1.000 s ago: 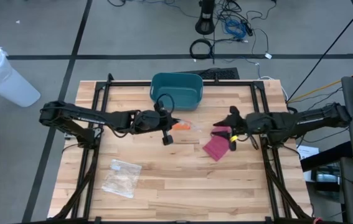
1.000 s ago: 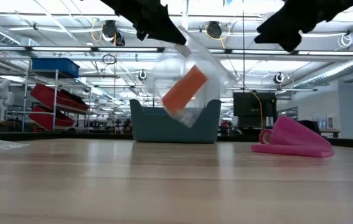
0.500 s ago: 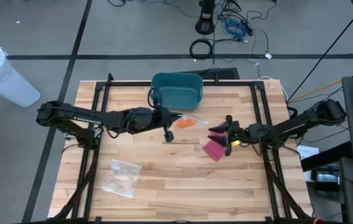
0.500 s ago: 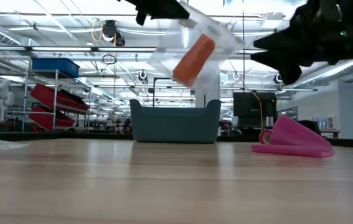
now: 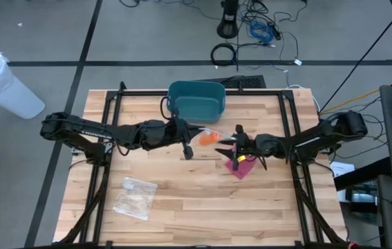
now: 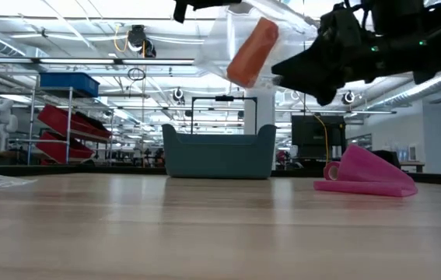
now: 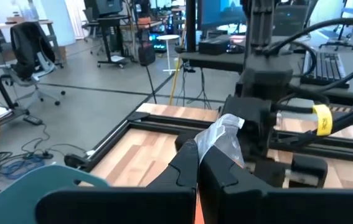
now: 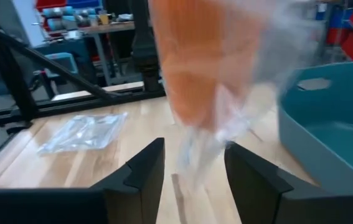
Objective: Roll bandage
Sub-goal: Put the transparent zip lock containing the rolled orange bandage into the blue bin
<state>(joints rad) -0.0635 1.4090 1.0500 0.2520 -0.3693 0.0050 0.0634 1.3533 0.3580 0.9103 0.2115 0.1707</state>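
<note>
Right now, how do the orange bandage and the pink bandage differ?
The orange bandage hangs in the air inside a clear bag; the pink bandage lies bare on the table. The orange one is a compact roll; the pink one is partly unrolled, a loose sheet trailing from its core. The left gripper, shut, holds the bag's edge, while nothing grips the pink one. Both sit on the right gripper's side of the table's middle.

Light wood plank worktop (image 5: 182, 200) with a black frame. Sitting on it: teal bin (image 5: 196, 101) at 12 o'clock, pink bandage (image 5: 243, 166) toward 3, empty clear plastic bag (image 5: 135, 197) down at 7.
</note>
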